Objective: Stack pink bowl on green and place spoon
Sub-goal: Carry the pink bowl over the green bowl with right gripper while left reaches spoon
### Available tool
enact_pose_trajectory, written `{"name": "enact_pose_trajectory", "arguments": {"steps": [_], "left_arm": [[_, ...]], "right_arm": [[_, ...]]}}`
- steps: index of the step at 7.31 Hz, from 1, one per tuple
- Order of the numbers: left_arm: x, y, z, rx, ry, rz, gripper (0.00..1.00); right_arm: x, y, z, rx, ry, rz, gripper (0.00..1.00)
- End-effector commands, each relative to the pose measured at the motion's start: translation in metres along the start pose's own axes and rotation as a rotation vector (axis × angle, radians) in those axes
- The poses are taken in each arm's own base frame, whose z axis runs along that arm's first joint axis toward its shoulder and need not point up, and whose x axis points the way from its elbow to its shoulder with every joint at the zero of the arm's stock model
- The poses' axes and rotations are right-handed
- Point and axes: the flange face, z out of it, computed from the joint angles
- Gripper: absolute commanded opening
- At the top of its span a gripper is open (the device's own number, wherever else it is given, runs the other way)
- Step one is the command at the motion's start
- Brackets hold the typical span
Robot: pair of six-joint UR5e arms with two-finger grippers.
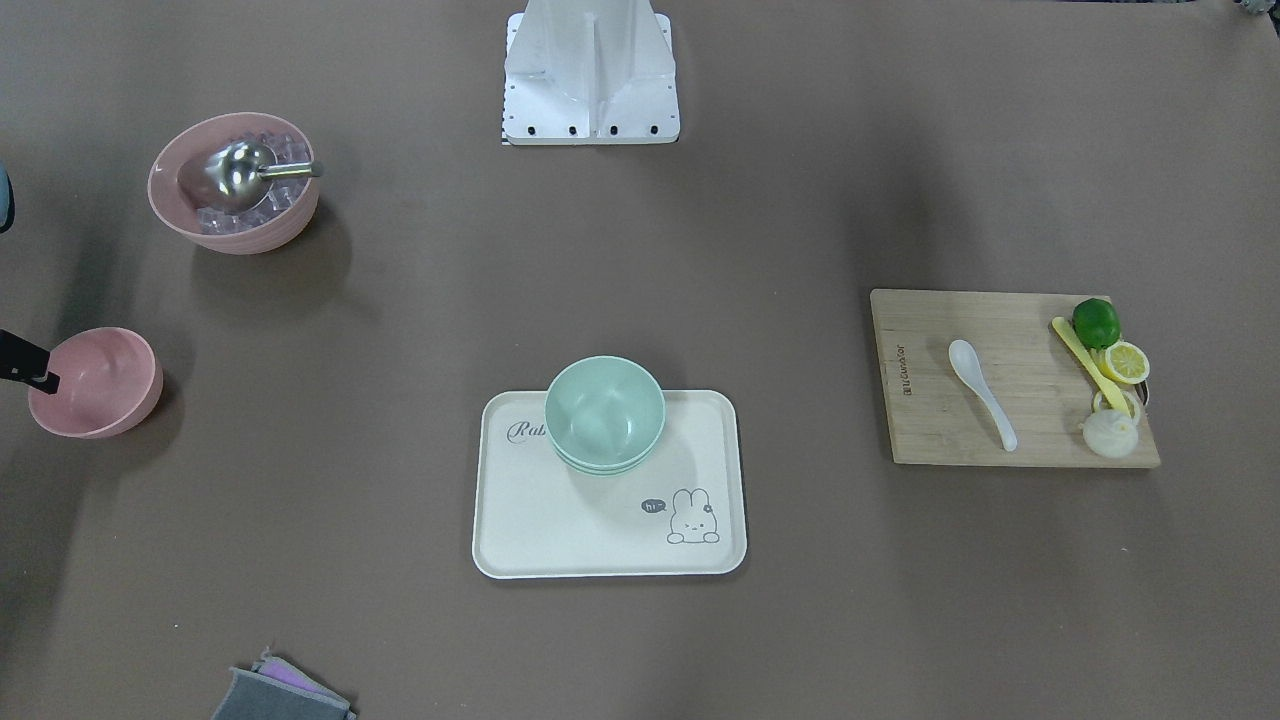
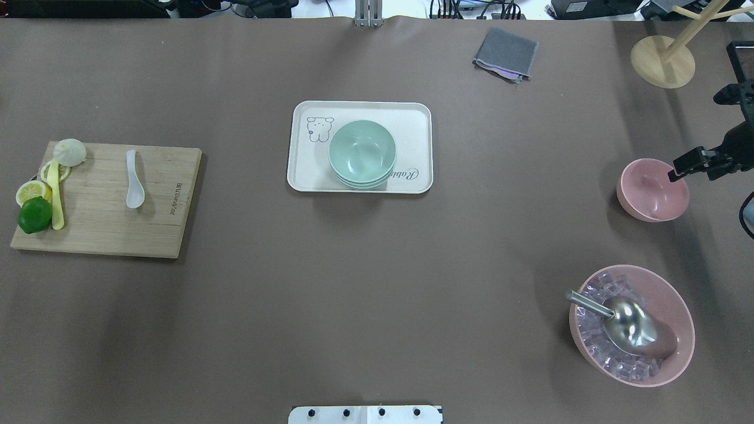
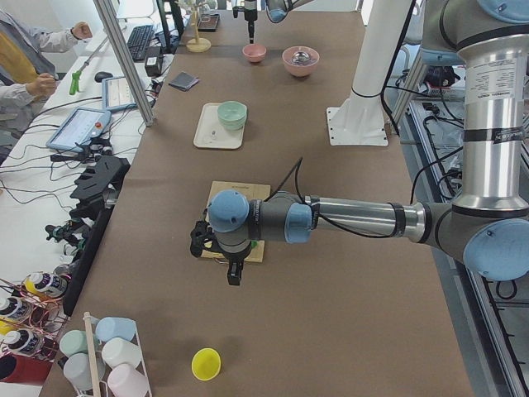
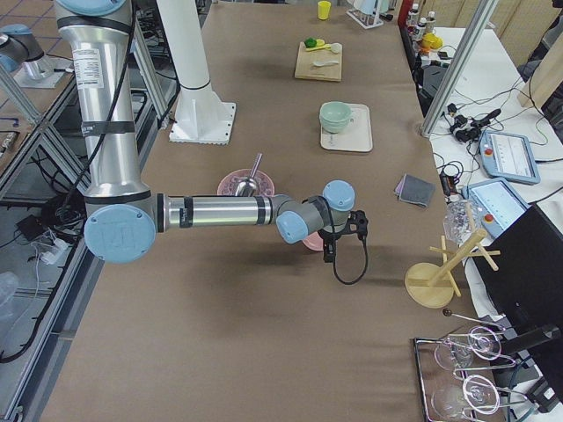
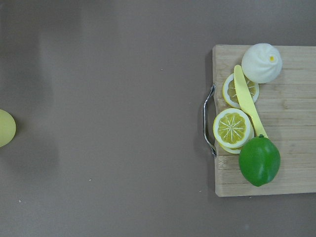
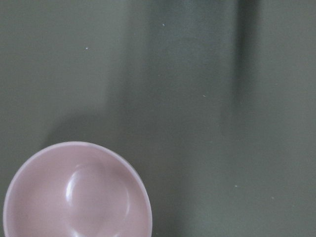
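Observation:
A small pink bowl (image 1: 95, 382) stands alone near the table's end on my right side; it also shows in the overhead view (image 2: 652, 189) and the right wrist view (image 6: 76, 192). Stacked green bowls (image 2: 361, 154) sit on a white rabbit tray (image 2: 306, 176) at mid-table. A white spoon (image 2: 134, 179) lies on a wooden cutting board (image 2: 100, 235). My right gripper (image 2: 676, 172) hangs just over the pink bowl's outer rim; it is open, but I cannot tell whether it is starting to close. My left gripper (image 3: 235, 279) hovers beyond the board's lime end; it is open.
A large pink bowl (image 2: 677, 306) holds ice cubes and a metal scoop (image 2: 624, 321). A lime (image 5: 259, 161), lemon slices, a yellow knife and a bun lie on the board. A grey cloth (image 2: 505, 54) and a wooden stand (image 2: 662, 62) are at the far edge.

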Motion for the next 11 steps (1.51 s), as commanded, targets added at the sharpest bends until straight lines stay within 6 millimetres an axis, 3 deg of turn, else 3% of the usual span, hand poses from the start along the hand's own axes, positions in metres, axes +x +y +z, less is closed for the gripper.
{"name": "enact_pose_trajectory", "arguments": {"steps": [1,3,5,7,8,9,10,11], "left_arm": [[0.002,-0.003,-0.001,0.002,0.000,-0.030,0.98],[0.022,-0.016,0.010,-0.018,0.002,-0.043,0.98],[0.038,-0.029,0.011,-0.018,0.004,-0.024,0.98],[0.089,-0.060,0.026,-0.041,0.007,-0.104,0.98],[0.124,-0.076,0.036,-0.056,0.006,-0.134,0.98],[0.155,-0.096,0.053,-0.084,0.007,-0.171,0.98],[0.182,-0.122,0.066,-0.099,0.005,-0.216,0.98],[0.213,-0.143,0.091,-0.133,-0.007,-0.237,0.97]], "right_arm": [[0.000,-0.002,0.016,-0.023,0.006,0.007,0.75],[0.000,-0.002,0.017,-0.027,0.005,0.012,0.00],[0.002,0.000,0.018,-0.031,0.002,0.014,0.00],[-0.023,-0.007,0.001,-0.011,-0.037,0.018,0.00],[-0.056,-0.027,-0.017,0.011,-0.075,0.064,0.00],[-0.100,-0.054,-0.042,0.040,-0.130,0.142,0.00],[-0.147,-0.068,-0.067,0.060,-0.184,0.205,0.00],[-0.214,-0.066,-0.082,0.059,-0.237,0.268,0.00]]}}
